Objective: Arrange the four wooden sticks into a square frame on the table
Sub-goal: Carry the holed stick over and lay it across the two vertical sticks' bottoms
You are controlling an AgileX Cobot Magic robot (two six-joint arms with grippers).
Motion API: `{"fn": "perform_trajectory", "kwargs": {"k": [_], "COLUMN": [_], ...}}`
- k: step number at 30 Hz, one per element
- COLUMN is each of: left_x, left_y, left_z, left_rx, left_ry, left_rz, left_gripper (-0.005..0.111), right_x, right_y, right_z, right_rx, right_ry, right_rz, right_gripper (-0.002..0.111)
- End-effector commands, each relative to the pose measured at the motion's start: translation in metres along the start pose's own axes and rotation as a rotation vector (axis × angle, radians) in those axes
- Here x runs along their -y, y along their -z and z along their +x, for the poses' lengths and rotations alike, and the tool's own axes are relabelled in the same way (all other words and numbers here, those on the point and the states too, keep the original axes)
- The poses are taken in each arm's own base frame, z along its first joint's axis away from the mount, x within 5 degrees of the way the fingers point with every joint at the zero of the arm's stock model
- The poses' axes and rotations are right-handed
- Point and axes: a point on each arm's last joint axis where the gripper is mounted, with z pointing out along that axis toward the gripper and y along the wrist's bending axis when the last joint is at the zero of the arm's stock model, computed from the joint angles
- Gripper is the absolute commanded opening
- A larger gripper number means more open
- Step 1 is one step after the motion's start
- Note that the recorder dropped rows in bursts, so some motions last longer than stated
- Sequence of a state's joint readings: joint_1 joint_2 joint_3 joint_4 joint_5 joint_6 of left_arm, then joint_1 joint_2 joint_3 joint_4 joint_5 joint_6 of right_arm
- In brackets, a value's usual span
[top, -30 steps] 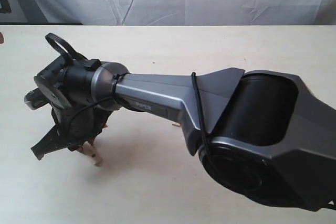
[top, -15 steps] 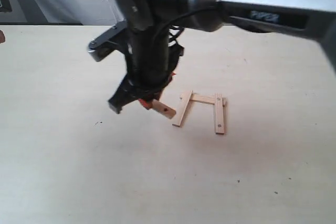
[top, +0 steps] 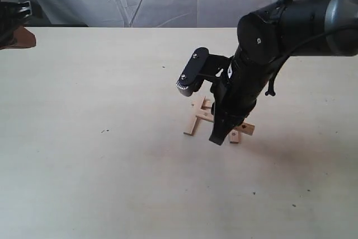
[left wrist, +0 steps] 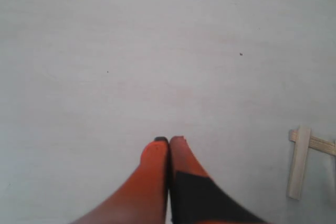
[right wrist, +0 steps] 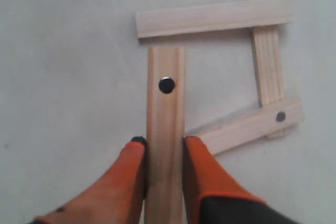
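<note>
Right gripper (right wrist: 164,141) clamped on fourth stick (right wrist: 166,77) (dark dot near free end), tip near end of neighbouring slat. Three other sticks (right wrist: 212,18) form open U mid-table (top: 84,138), clear of all edges. Left gripper (left wrist: 169,140) pinched together, empty.

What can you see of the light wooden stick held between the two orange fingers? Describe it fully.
It is a flat, light-tan wooden slat with straight grain and one dark dot near its free end. The right gripper clamps its long edges between orange fingers. Its square-cut free end stops just short of another slat's long side, and a tilted slat ends beside it. Whether it touches the table is unclear.
</note>
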State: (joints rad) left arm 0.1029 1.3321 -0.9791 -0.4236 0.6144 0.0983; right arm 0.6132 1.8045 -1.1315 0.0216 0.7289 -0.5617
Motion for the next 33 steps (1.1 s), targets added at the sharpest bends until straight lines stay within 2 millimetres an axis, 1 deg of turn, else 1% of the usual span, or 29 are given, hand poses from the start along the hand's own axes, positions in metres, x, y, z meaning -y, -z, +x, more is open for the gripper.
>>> {"fn": "perform_trajectory", "kwargs": {"k": [1, 7, 11, 20, 28, 33], "left_x": [0.007, 0.007, 0.007, 0.007, 0.007, 0.007], "left_y": [0.001, 0.001, 0.001, 0.0, 0.0, 0.0], "left_z": [0.001, 0.0, -0.001, -0.002, -0.002, -0.002], "left_rx": [0.009, 0.024, 0.035, 0.048, 0.048, 0.048], "left_ry": [-0.03, -0.031, -0.031, -0.03, -0.032, -0.03], "left_rz": [0.019, 0.016, 0.015, 0.013, 0.013, 0.014], "left_gripper": [0.0, 0.0, 0.0, 0.0, 0.0, 0.0], "right_x": [0.003, 0.003, 0.004, 0.006, 0.006, 0.006], "right_y": [-0.012, -0.035, -0.044, -0.044, -0.044, -0.044], "right_z": [-0.008, -0.008, -0.008, -0.011, -0.008, -0.008], "right_rx": [0.07, 0.048, 0.047, 0.074, 0.042, 0.041], "right_ry": [0.015, 0.059, 0.094, 0.099, 0.157, 0.161], "right_rz": [0.034, 0.026, 0.031, 0.05, 0.059, 0.058], "right_gripper": [-0.001, -0.001, -0.001, -0.001, -0.001, -0.001]}}
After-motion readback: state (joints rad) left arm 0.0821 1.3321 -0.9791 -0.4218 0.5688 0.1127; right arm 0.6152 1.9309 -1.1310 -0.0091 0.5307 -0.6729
